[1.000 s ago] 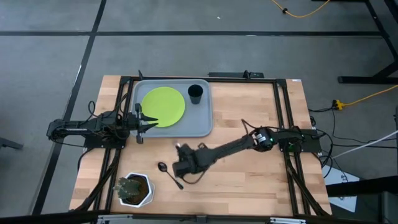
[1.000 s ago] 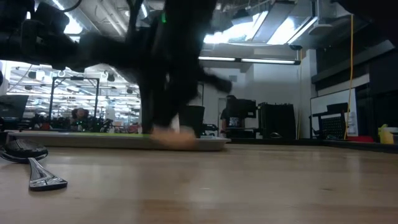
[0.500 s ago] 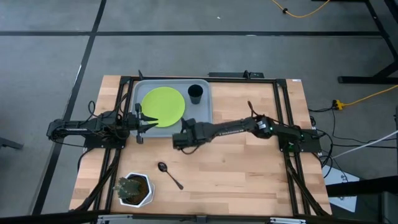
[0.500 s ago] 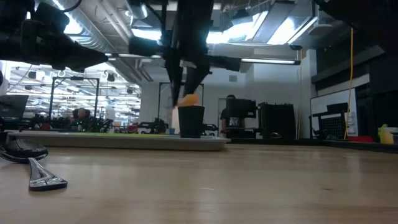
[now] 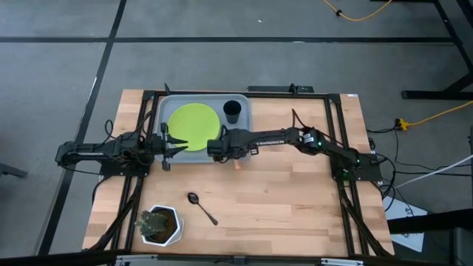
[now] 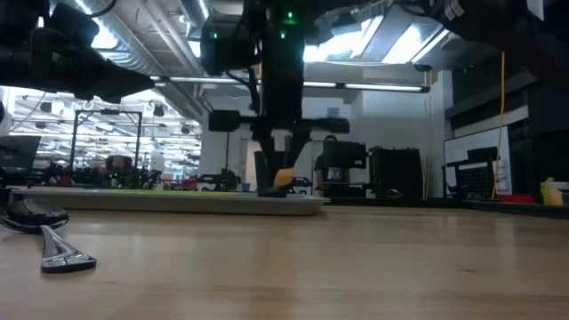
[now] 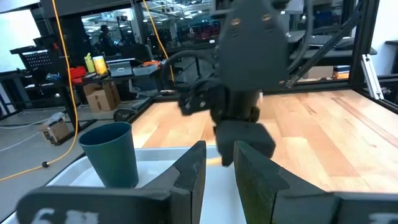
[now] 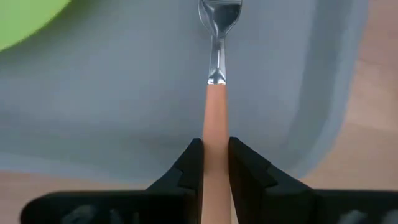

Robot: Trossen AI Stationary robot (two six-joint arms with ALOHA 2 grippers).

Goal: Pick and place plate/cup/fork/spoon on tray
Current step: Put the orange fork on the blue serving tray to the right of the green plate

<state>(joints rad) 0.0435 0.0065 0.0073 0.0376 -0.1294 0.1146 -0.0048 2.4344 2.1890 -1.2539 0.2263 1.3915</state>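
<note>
Right wrist view: right jaws (image 8: 215,163) clamp fork (image 8: 217,74) over tray (image 8: 124,112) | tine tips cut off | left jaws (image 7: 216,171) apparently slightly apart

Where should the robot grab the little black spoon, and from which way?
Probably the thin handle, coming straight down from above. The spoon lies flat on the table, handle angled away from the potted plant, so the gripper's fingers should straddle the handle crosswise.
</note>
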